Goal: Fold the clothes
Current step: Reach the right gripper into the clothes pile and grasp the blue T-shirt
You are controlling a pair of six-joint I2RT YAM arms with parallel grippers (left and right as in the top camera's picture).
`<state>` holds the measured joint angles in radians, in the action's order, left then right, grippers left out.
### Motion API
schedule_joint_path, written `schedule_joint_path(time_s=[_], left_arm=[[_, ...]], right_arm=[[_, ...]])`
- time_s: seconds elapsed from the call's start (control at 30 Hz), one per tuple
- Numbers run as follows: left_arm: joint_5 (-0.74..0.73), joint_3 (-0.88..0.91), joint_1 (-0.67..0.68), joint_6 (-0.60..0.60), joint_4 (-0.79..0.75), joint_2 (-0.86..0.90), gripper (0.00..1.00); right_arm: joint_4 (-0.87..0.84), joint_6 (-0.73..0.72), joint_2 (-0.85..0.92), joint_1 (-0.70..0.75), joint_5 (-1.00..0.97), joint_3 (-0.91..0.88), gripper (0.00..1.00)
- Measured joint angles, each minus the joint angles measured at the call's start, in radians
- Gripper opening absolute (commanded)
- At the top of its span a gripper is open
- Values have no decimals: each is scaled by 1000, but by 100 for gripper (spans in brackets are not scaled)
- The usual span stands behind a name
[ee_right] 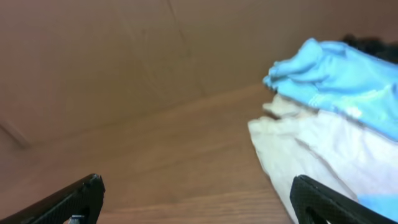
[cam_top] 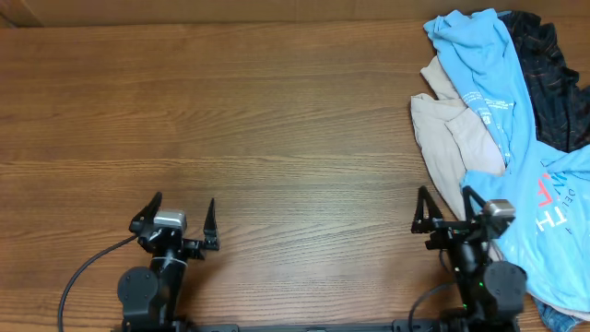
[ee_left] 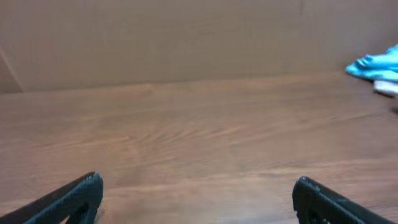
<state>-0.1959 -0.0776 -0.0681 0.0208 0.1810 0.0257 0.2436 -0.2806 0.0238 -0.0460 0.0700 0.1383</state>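
Lying in a loose heap at the right edge of the overhead frame, the clothes are unfolded. The light blue T-shirt (cam_top: 502,83) runs from the upper right corner down to the lower right. White and coral-red lettering shows on its lower part, near the frame edge. A cream garment (cam_top: 452,129) is bunched against the blue shirt's left side, partly under it. A black garment with thin orange lines (cam_top: 548,74) sits at the far upper right, tucked partly beneath the blue one.

The wooden table (cam_top: 277,120) fills the rest of the view. A brown board (ee_left: 186,37) stands along its far side.

Left gripper (cam_top: 184,199): lower left of frame, jaws spread wide, nothing between them. It is well apart from the heap, with bare wood under it. Its wrist view shows both black fingertips (ee_left: 87,190) at the bottom corners and a scrap of blue at the far right.

Right gripper (cam_top: 444,194): lower right of frame, jaws also spread wide and holding nothing. It sits just beside the lower part of the blue shirt. It does not touch the cloth. Its wrist view shows cream and blue fabric ahead on the right.

A dark cable (cam_top: 83,277) trails from the left gripper.
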Motion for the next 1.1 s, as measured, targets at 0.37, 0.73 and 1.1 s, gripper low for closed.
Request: schedule_joint_path(time_s=[0.37, 0.73, 1.1], left_arm=[[-13, -468, 0, -56, 336, 180, 100], [-101, -800, 0, -76, 608, 659, 100], [-127, -800, 0, -76, 619, 710, 100]], right_arm=[[561, -33, 404, 0, -60, 666, 100], [880, -110, 1004, 57, -208, 925, 100], [912, -292, 1425, 361, -272, 927, 100]])
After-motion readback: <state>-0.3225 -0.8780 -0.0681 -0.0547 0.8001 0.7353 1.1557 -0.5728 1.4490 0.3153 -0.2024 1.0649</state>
